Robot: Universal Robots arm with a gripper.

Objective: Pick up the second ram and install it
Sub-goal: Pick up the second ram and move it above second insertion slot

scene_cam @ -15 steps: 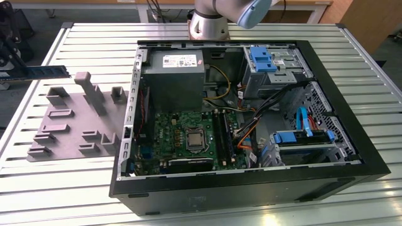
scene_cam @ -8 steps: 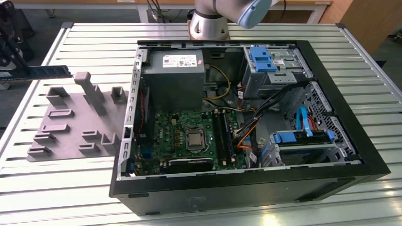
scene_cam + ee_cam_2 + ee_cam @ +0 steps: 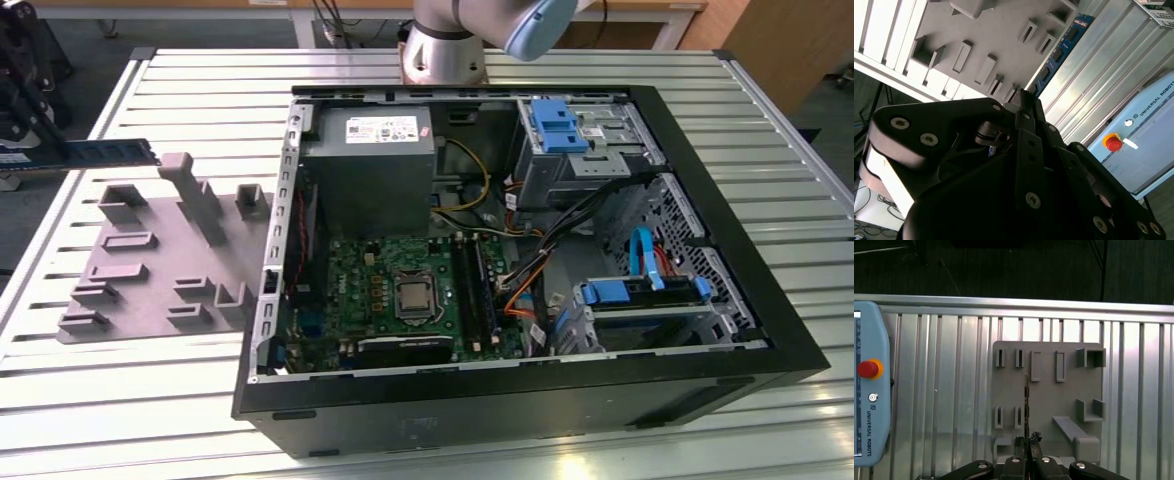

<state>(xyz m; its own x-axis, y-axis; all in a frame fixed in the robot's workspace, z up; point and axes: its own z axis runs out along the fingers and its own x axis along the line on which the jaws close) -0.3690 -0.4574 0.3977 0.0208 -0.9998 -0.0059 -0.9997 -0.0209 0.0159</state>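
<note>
One stick, the second ram (image 3: 114, 152), was clear of the slatted tabletop (image 3: 200, 400), pinched near its middle by the tool (image 3: 11, 150), whose fingers were pressed together on it. It hung level over the single grey holder plate (image 3: 147, 260) at the exterior view's left, well apart from the one open computer case (image 3: 747, 330). Inside the case sat one power supply (image 3: 367, 165) and two blue brackets (image 3: 554, 120). The black memory slots (image 3: 470, 290) lay too close together to count, and whether any was filled could not be told. In the exterior view the tool was cut off by the frame edge. In the first wrist view the ram (image 3: 1026, 405) showed edge-on as a thin line over the plate, where one row held four slotted blocks and a square bracket; the tool hid the plate's nearest blocks. One teach pendant (image 3: 869, 405) with one red button (image 3: 868, 368) lay beside the plate, partly out of frame
</note>
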